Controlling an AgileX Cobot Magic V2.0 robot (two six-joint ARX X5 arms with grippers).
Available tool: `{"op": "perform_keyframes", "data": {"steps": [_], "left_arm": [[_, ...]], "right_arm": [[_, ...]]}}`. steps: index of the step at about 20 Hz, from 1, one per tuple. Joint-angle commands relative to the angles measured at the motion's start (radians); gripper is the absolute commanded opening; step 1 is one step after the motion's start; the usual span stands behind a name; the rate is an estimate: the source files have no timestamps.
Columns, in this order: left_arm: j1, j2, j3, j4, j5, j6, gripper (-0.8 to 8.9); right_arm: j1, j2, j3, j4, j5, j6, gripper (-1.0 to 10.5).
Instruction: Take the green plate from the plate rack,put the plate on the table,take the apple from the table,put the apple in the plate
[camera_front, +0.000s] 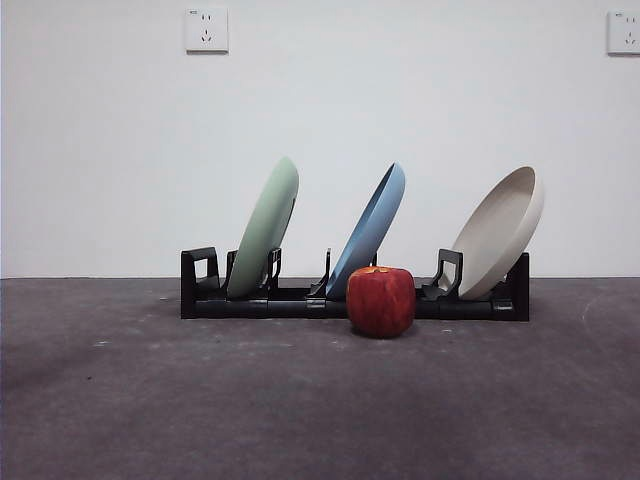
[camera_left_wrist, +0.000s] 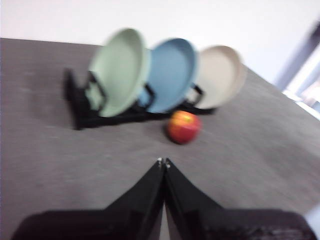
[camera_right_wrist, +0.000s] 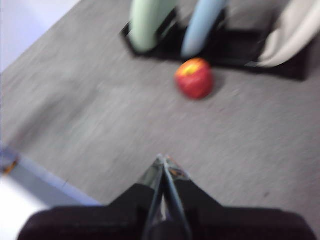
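**Waiting to lift the green plate from the rack**

Standing along the plate rack (camera_front: 355, 300), left to right, are the green plate (camera_front: 264, 228), a blue plate (camera_front: 369, 230) and a beige plate (camera_front: 500, 232), all leaning in their slots. The apple (camera_front: 381, 301) sits on the table (camera_front: 150, 400) just in front of the rack's middle. The left gripper (camera_left_wrist: 163, 162) and right gripper (camera_right_wrist: 163, 160) are both clenched on nothing, well short of the rack. Best approach, I judge: spread the jaws first, pinch the green plate's upper rim, then lift along its tilt so it clears the posts.
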Motion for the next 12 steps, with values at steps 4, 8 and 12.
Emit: {"op": "perform_keyframes", "data": {"steps": [4, 8, 12], "left_arm": [[-0.016, 0.080, 0.088, -0.130, 0.138, 0.113, -0.08], [-0.037, 0.106, 0.132, -0.229, 0.138, 0.175, -0.08], [-0.043, 0.106, 0.132, -0.232, 0.134, 0.175, 0.24]], "right_arm": [[0.027, 0.059, 0.094, -0.160, -0.069, -0.122, -0.1], [0.052, 0.065, 0.103, -0.209, -0.063, -0.148, -0.1], [0.052, 0.066, 0.103, -0.205, -0.062, -0.143, 0.5]]}}
